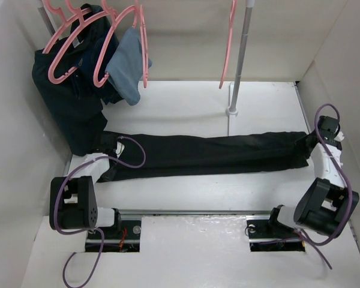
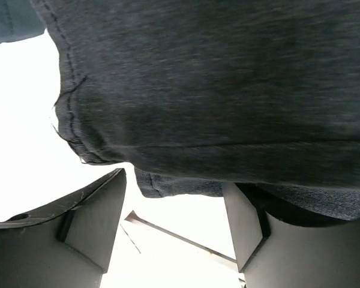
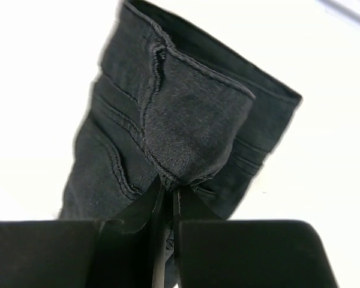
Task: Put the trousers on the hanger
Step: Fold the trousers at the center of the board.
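The black trousers (image 1: 216, 153) lie stretched flat across the table from left to right. My right gripper (image 1: 310, 141) is at their right end and is shut on a bunched fold of the fabric (image 3: 192, 114), pinched between the fingertips (image 3: 168, 189). My left gripper (image 1: 108, 147) is at their left end with its jaws wide apart (image 2: 174, 180). The trouser edge (image 2: 228, 90) lies just past and partly over its fingertips, not clamped. An empty pink hanger (image 1: 228, 48) hangs from the rail at the back, right of centre.
Three more pink hangers (image 1: 69, 48) hang at the back left, with a dark navy garment (image 1: 72, 102) and a light-blue cloth (image 1: 129, 66). A metal stand pole (image 1: 243, 54) rises from its base (image 1: 232, 111) behind the trousers. White walls close in both sides.
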Controlling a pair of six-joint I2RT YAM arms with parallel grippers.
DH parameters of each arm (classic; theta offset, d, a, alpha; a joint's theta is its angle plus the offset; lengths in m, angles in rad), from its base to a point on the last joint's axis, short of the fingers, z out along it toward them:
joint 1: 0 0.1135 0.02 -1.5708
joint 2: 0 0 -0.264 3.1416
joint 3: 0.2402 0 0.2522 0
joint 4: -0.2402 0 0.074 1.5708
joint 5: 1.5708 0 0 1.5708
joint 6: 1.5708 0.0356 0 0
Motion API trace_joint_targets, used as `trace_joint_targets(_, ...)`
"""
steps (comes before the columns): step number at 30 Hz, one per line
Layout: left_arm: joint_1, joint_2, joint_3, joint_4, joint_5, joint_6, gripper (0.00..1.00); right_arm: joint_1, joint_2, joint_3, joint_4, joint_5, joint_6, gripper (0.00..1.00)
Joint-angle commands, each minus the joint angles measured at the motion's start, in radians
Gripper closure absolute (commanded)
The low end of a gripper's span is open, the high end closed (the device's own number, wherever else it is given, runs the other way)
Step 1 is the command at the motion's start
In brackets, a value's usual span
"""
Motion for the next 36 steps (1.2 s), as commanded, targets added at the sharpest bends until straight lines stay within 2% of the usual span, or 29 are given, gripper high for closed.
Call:
trace_joint_targets(1, 0.004, 0.003, 0.004, -0.038, 0.008, -0.005, 0.37, -0.006, -0.073, 0.082, 0.061, 0.066, -0.040, 1.00)
trace_joint_targets(2, 0.004, 0.013, 0.013, -0.038, 0.044, 0.004, 0.41, -0.006, -0.082, 0.100, 0.071, 0.029, -0.049, 1.00)
trace_joint_targets(7, 0.004, 0.046, 0.033, -0.090, 0.108, -0.005, 0.45, -0.006, -0.082, 0.137, 0.059, 0.029, -0.058, 1.00)
trace_joint_targets(16, 0.004, 0.001, 0.078, -0.164, 0.225, 0.004, 0.35, -0.006, -0.072, 0.156, 0.078, 0.004, -0.068, 1.00)
trace_joint_targets(20, 0.004, -0.046, 0.188, -0.274, 0.401, 0.036, 0.34, -0.006, -0.072, 0.146, 0.078, -0.020, -0.068, 1.00)
trace_joint_targets(24, 0.004, -0.046, 0.263, -0.333, 0.503, 0.058, 0.34, -0.006, -0.072, 0.146, 0.088, -0.020, -0.078, 1.00)
trace_joint_targets(26, 0.004, -0.046, 0.263, -0.333, 0.503, 0.069, 0.34, -0.006, -0.072, 0.146, 0.088, -0.020, -0.078, 1.00)
trace_joint_targets(30, -0.006, -0.035, 0.196, -0.226, 0.367, 0.081, 0.32, -0.006, -0.072, 0.146, 0.088, -0.020, -0.078, 1.00)
trace_joint_targets(36, -0.043, -0.012, 0.115, -0.118, 0.264, 0.090, 0.31, -0.006, -0.072, 0.146, 0.088, -0.020, -0.078, 1.00)
